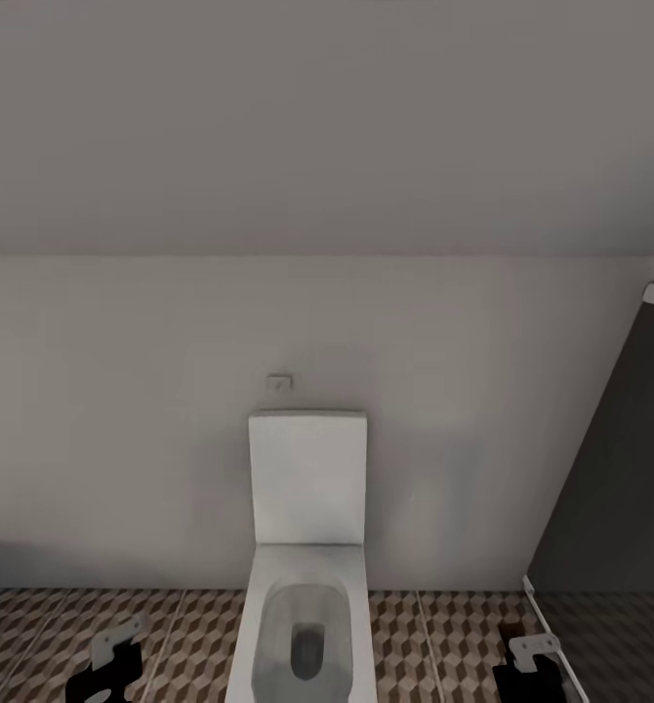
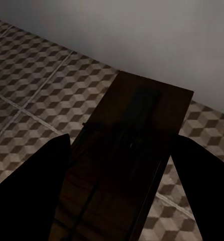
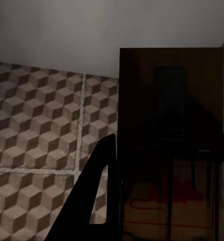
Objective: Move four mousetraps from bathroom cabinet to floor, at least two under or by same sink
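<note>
Two mousetraps point(image 2: 127, 150) point(image 3: 170, 150), one toilet point(image 1: 307, 586).

Both grippers are showing black bodies with pale grey-white bracket pieces on top: the left gripper point(image 1: 107, 664) and the right gripper point(image 1: 530, 669) in the head view. In each wrist view, 2 flat, matte black fingers point(image 2: 26, 196) point(image 3: 89, 201) are tapering to blunt, angular tips.
</note>
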Robot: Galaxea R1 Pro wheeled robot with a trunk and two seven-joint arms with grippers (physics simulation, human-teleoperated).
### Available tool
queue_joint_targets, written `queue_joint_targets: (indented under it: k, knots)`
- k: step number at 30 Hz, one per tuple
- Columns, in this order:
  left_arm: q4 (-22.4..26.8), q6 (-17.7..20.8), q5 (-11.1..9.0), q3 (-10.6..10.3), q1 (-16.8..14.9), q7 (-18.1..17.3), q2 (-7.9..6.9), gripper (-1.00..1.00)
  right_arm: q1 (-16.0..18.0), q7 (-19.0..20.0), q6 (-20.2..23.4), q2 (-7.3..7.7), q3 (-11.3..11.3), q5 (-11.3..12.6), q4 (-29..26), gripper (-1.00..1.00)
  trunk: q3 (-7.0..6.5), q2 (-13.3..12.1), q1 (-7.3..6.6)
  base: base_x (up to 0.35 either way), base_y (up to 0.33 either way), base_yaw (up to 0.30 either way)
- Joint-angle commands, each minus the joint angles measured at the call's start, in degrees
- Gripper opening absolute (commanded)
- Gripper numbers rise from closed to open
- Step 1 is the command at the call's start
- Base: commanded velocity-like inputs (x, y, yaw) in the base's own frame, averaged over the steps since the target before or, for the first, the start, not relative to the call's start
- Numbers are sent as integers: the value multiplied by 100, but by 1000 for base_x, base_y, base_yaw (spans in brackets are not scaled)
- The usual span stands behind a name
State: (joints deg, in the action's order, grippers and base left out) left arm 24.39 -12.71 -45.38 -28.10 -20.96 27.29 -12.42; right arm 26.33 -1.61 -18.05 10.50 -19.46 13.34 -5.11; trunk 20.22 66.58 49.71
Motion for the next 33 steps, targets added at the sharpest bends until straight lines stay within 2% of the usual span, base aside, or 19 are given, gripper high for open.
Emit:
queue_joint_targets:
  k: [1,33]
  knots:
    - [6,-30,-59,-50,-5,31,-6,-100,4,-17,-15,0,-50,50,1,-100,25,46,23,0,0,0]
    - [4,-38,-66,-37,-5,22,-6,-100,4,-11,-23,2,-41,72,1,-100,600,1329,726,0,0,0]
